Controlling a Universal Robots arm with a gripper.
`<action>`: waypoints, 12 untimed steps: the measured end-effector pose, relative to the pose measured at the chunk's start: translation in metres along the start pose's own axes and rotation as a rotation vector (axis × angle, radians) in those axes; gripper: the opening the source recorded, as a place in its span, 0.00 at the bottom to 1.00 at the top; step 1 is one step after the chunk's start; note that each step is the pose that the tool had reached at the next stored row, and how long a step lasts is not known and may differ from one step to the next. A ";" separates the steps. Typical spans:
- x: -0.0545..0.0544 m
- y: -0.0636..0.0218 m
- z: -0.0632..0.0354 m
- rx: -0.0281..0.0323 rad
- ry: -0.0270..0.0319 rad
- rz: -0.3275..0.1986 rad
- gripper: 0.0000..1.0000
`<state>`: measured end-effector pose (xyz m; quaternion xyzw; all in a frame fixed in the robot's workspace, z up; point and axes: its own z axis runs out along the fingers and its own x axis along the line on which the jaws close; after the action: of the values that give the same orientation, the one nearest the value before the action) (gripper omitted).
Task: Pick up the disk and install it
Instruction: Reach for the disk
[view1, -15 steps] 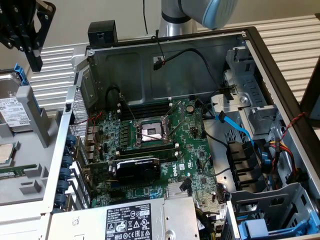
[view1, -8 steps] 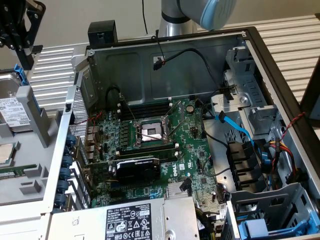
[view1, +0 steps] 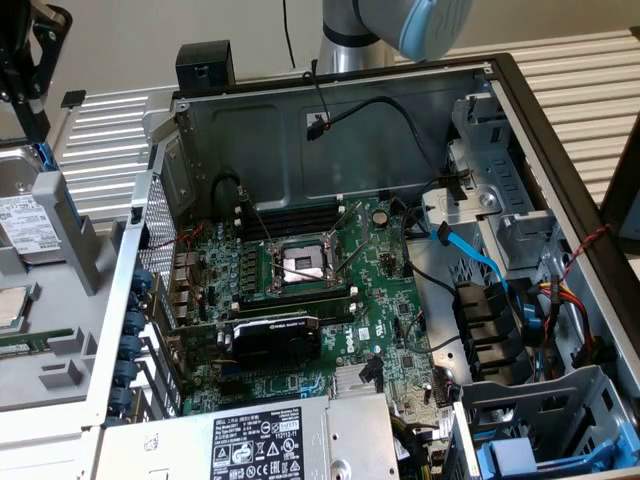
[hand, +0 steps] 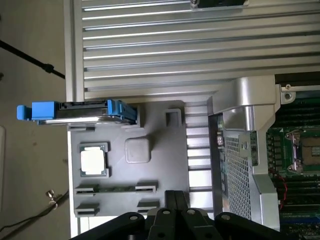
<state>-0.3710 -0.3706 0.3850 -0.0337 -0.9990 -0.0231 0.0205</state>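
the disk (hand: 80, 112) is standing on its thin edge in a slot of the grey tray (hand: 160, 150), its long axis running across the tray toward the computer case (view1: 300, 150), with the blue carrier's tab end jutting past the tray's outer rim. the gripper (hand: 176, 196) is hanging above the tray with its fingers pressed together, gripping nothing and sitting well apart from the disk. the processor chip (hand: 93, 161) is lying flat in the tray near the disk, and the perforated wall (hand: 235, 165) of the case is bounding the tray just beside it.
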 end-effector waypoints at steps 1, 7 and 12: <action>0.001 -0.0001 0.0001 0.0001 0.0019 0.000 0.11; 0.012 -0.0006 0.0007 0.0008 0.0115 0.000 0.11; 0.022 -0.0009 0.0013 0.0011 0.0157 0.000 0.11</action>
<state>-0.3934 -0.3699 0.3846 -0.0333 -0.9988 -0.0229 0.0283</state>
